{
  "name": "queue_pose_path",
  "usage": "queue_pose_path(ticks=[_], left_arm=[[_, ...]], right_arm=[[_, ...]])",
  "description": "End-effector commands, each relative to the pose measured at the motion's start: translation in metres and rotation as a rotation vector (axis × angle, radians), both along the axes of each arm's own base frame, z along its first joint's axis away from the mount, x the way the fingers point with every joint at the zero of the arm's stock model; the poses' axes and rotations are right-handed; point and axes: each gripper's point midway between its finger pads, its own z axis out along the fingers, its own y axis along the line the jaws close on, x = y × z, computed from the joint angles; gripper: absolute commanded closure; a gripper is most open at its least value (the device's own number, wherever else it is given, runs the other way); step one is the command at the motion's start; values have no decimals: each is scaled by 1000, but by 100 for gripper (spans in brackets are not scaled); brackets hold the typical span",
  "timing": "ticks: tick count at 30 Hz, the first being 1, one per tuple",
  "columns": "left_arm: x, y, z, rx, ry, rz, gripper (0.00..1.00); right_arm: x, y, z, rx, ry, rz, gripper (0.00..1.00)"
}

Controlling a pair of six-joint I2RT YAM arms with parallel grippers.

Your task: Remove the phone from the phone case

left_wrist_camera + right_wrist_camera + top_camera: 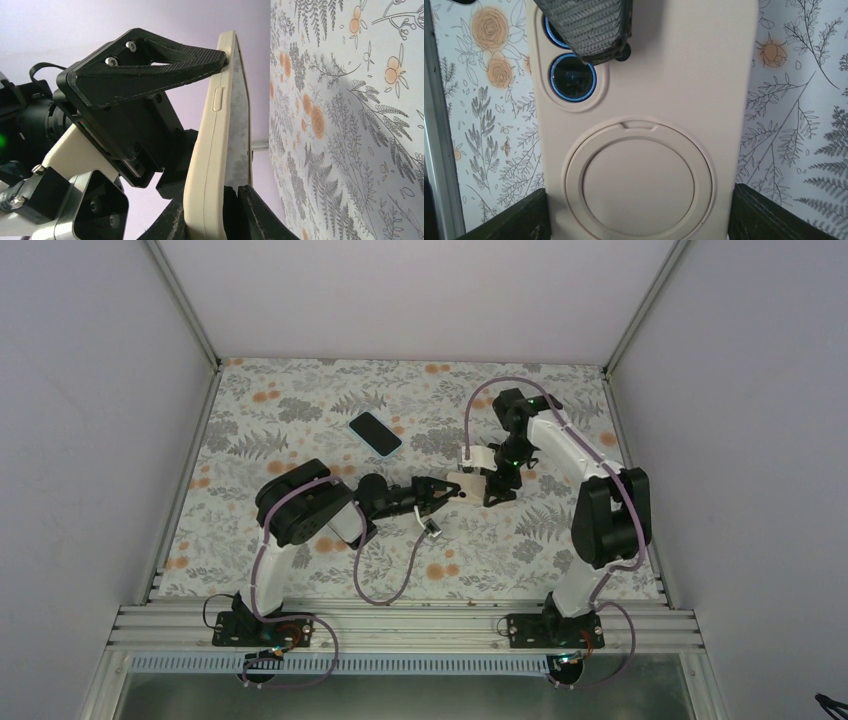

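Above the flowered bench (290, 410) the case (649, 90) is clamped by left hand (220, 212) as right hand (639, 222) lets go; likely dropped if left slips.

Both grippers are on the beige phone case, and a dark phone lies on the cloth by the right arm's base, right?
Not quite. The left gripper and right gripper are on the beige phone case, but the top external view shows the dark phone far out on the cloth, beyond the left gripper.

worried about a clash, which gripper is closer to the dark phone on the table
Left. The left gripper is diagonally right of the dark phone; the right gripper is farther right, across the beige case the left one holds.
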Motion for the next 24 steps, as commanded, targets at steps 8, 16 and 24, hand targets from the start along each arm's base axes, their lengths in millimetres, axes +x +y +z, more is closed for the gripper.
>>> queue_pose_path(ticks=[8,16,24], left_arm=[[-27,-15,100,-170,-92,-48,98],[10,-12,142,-200,155,144,98],[58,-33,167,94,1033,209,98]], right_arm=[[46,-3,68,112,-384,-129,0],[52,-52,175,166,-739,-164,0],[66,-82,184,151,-868,-328,0]])
